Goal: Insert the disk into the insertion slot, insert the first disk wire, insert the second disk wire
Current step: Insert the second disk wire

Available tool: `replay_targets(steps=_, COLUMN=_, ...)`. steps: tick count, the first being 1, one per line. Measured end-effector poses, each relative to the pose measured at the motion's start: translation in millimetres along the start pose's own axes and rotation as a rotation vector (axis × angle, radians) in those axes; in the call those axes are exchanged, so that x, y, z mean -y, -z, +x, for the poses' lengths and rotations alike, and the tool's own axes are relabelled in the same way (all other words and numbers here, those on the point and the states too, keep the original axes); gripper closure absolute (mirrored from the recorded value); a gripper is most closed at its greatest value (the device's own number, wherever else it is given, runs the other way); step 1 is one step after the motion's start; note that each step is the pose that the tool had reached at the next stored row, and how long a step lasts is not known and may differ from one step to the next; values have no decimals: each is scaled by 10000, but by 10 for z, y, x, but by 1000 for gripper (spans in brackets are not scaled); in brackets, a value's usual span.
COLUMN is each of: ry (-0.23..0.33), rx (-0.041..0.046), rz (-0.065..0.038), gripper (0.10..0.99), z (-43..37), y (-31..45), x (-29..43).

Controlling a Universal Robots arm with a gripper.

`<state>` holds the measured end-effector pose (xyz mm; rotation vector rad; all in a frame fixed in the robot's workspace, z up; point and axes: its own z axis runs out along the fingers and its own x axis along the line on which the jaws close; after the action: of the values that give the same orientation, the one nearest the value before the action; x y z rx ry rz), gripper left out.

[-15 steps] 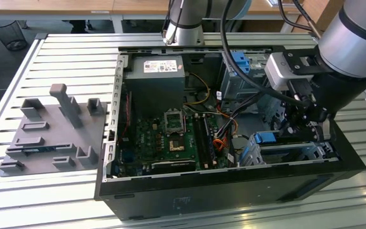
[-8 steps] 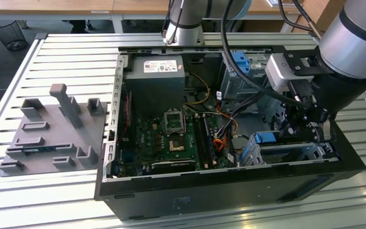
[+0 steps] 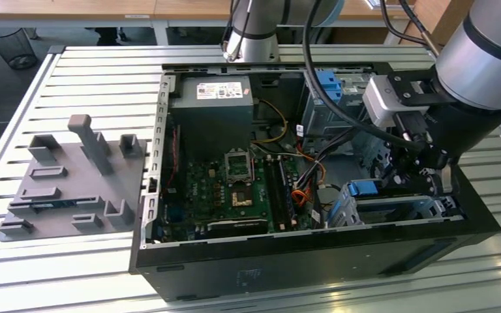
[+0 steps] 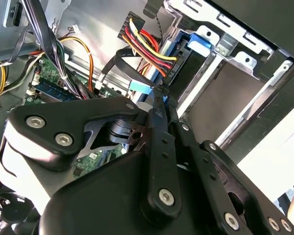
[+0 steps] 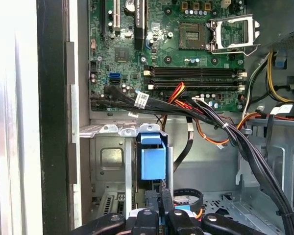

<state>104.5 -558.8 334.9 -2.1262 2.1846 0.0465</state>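
The disk sits in the insertion slot (image 3: 404,207), a low metal cage at the case's front corner on the exterior view's right. The disk's blue carrier end (image 3: 365,189) faces the motherboard and also shows in both wrist views (image 4: 199,41) (image 5: 152,164). A plug with red, yellow and black wires (image 4: 149,46) sits against the disk's edge. A flat black wire with a light blue connector (image 4: 139,86) ends at my fingertips. My gripper (image 4: 159,98) (image 5: 161,198) hangs just in front of the disk's edge, shut on that connector.
The open computer case (image 3: 233,261) lies on a slatted metal table. A motherboard (image 5: 186,49), black cable bundles (image 5: 225,127) and orange wires crowd the space beside the cage. A taller cage with a blue tab (image 3: 329,85) stands further back. A grey fixture plate (image 3: 68,182) lies on the exterior view's left.
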Motion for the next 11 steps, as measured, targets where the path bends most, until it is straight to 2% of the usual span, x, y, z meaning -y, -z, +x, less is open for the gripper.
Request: replay_targets(steps=11, ry=-36, rx=5, rz=3, gripper=937, z=-14, y=-28, x=10)
